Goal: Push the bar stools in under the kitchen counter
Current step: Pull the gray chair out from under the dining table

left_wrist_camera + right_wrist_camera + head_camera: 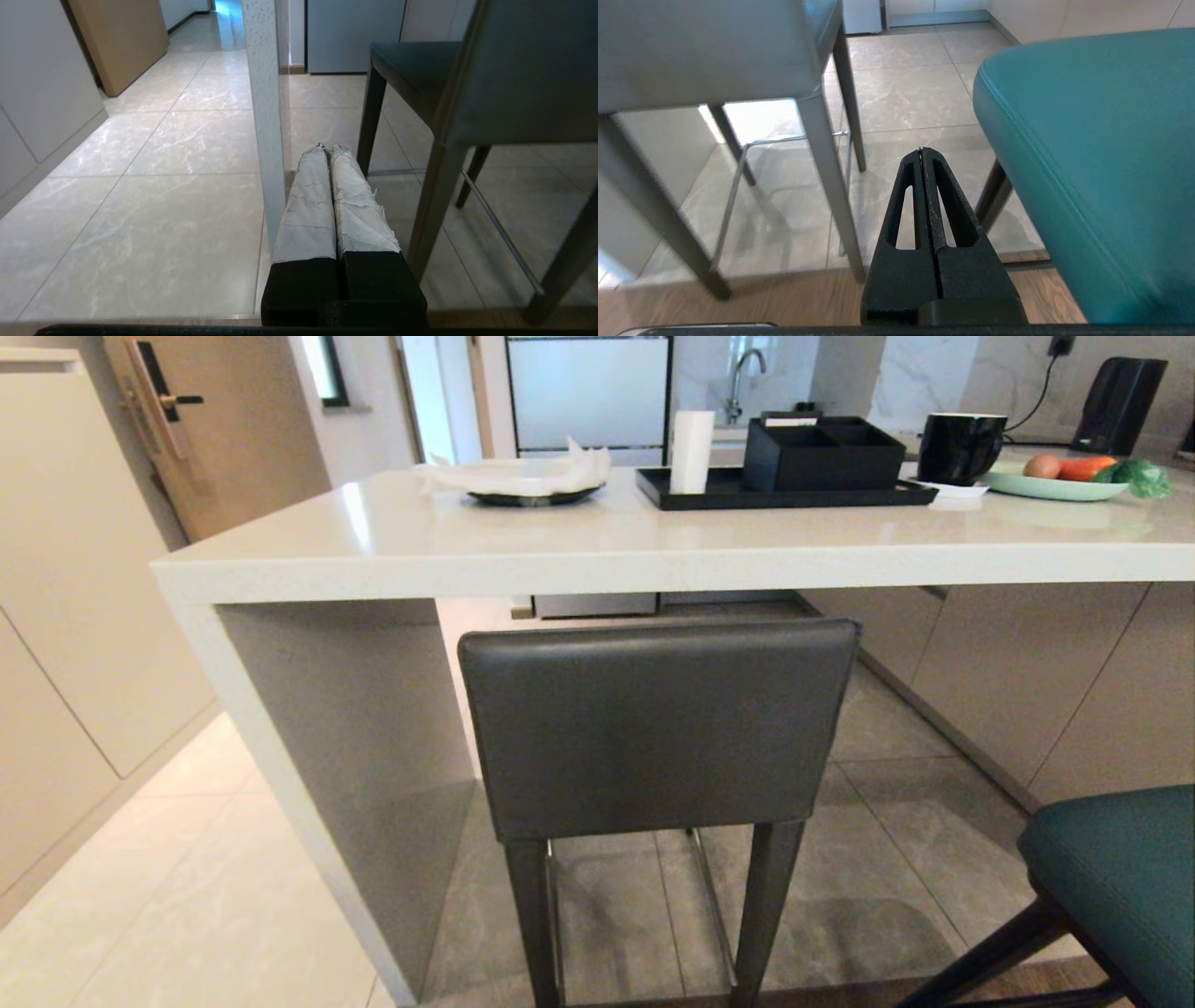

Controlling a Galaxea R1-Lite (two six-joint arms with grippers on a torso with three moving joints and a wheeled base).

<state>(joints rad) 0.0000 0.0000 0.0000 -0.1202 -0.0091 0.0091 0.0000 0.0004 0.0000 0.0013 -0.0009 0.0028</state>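
Observation:
The grey leather bar stool [653, 728] stands straight ahead, its low back facing me and its seat under the edge of the white kitchen counter [597, 555]. A teal bar stool [1120, 887] stands at the lower right, out from the counter. Neither arm shows in the head view. My left gripper [328, 148] is shut and empty, held low beside the counter's white end panel [266, 116], left of the grey stool's legs [437, 205]. My right gripper [921, 150] is shut and empty, low between the grey stool's leg [829, 186] and the teal seat [1101, 154].
On the counter lie a dark plate with white paper [527, 481], a black tray with a box [794, 476], a black mug [960, 446] and a green plate of vegetables [1074, 476]. Cabinets [65, 616] line the left wall. Grey cabinet fronts [1027, 681] run under the counter's right.

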